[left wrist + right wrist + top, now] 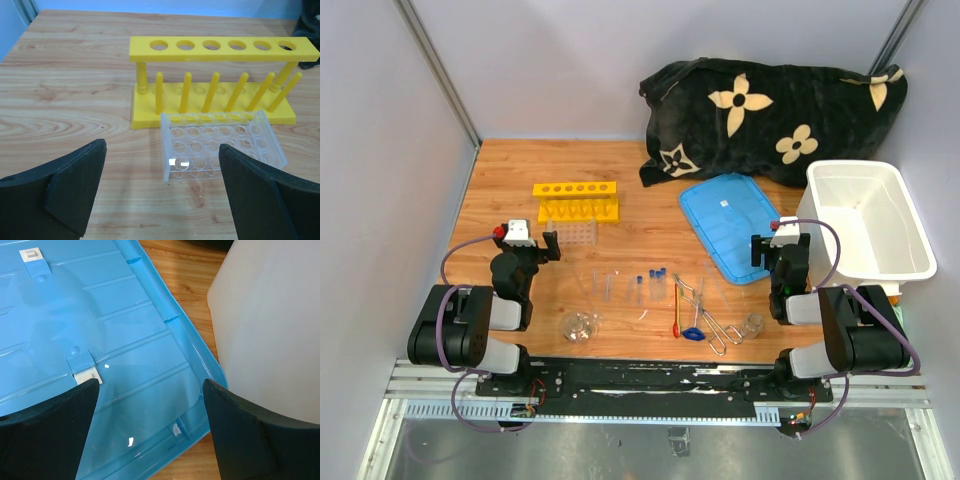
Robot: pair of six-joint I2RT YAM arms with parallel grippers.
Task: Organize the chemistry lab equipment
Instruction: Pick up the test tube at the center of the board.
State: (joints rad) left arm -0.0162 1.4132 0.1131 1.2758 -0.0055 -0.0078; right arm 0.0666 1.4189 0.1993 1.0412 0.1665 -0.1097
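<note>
Evidently nothing is being carried yet: the left gripper is hanging with its jaws spread wide and empty, and the right gripper is doing the same. Straight ahead of the left jaws one clear tray is lying flat. Just beyond it one yellow rack is standing upright, its six holes facing up, which I judge suits it for receiving tubes. Under the right jaws one blue lid is lying. One white tub is sitting just outside the right-hand finger.

Behind and between the two pairs of jaws, nearer the arm bases, the small items are lying scattered. I am counting what looks like three blue-capped tubes, though they are too small to be sure. With them are one pair of tongs, one red-handled spatula, one flask and one beaker.
</note>
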